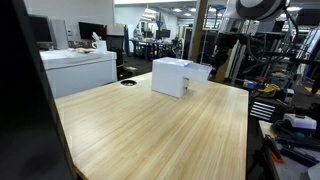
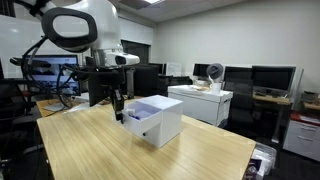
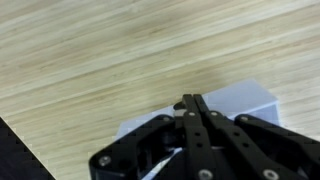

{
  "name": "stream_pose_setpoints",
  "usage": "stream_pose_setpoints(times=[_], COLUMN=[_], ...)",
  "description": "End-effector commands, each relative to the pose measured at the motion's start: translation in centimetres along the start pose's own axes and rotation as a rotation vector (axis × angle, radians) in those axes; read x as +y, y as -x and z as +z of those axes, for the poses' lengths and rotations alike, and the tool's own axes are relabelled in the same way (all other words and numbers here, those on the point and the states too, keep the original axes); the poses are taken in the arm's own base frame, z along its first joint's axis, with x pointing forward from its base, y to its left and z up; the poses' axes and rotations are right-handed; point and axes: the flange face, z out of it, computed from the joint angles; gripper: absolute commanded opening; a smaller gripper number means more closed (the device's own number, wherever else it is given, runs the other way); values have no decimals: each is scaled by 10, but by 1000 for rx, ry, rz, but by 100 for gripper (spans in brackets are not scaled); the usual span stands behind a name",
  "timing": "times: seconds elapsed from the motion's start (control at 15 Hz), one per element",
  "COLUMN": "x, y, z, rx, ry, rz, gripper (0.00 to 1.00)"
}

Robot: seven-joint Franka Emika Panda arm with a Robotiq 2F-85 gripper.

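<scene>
A white box-like drawer unit point(image 1: 172, 77) stands on the light wooden table point(image 1: 150, 135) near its far edge. In an exterior view the unit point(image 2: 160, 120) has its drawer open towards the arm. My gripper point(image 2: 118, 112) hangs just beside the unit's open end, well above the table. In an exterior view the gripper point(image 1: 212, 68) shows behind the unit. In the wrist view the black fingers point(image 3: 190, 102) are pressed together, their tips over the pale box point(image 3: 245, 100). I see nothing clearly held between them.
The table point(image 2: 90, 150) is bare wood apart from the unit and a small dark round port point(image 1: 128, 83). White cabinets point(image 1: 80, 68) stand beyond it. Desks with monitors point(image 2: 270, 80) and racks of equipment point(image 1: 290, 70) surround the table.
</scene>
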Motion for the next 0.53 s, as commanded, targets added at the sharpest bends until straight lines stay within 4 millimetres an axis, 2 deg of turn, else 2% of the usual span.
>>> stream_pose_setpoints(times=[0.0, 0.47], x=[11, 18], y=[9, 6], z=[-7, -9], rx=[40, 122], ry=[-38, -41], rz=[-124, -249], gripper=[5, 6])
